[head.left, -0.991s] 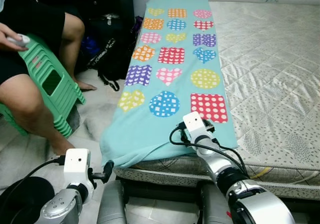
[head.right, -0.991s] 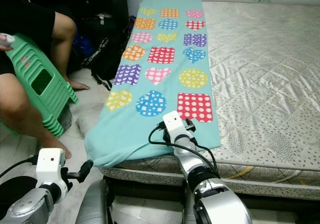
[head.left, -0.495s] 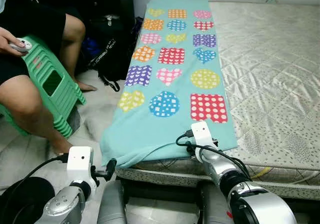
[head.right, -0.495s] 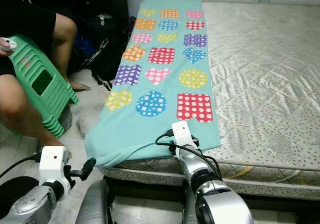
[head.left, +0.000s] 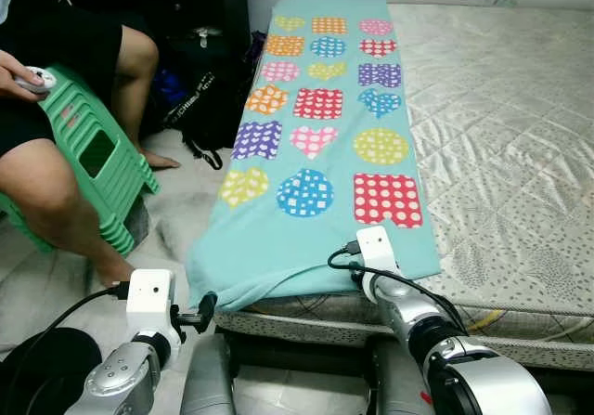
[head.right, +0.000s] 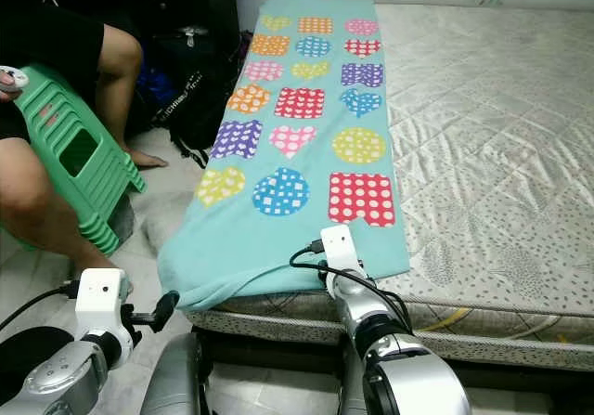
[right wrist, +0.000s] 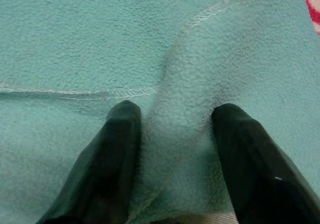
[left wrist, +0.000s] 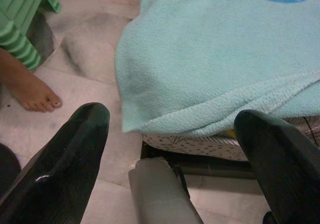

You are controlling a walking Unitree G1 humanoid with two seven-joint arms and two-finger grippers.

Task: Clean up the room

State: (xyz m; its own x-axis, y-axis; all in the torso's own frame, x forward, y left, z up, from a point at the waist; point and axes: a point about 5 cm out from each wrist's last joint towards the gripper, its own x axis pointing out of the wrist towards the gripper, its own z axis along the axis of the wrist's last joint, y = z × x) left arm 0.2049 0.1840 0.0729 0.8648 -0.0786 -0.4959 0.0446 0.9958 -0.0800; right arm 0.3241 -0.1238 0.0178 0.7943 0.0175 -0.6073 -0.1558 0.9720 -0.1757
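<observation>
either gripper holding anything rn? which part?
Right gripper pinches a fold of the teal blanket near its front hem. Left gripper is open, holding nothing, just short of the blanket's hanging corner.

The blanket lay lengthwise on the mattress, along its left side, its near end hanging over the mattress edge. The right hand rested on that near end, a fold of blanket between its fingers. The left hand hung higher and to the left, just before the blanket's drooping near-left corner. Further left, beyond the left hand, a person sat on a stool on the floor, with bags behind, beside the mattress.
</observation>
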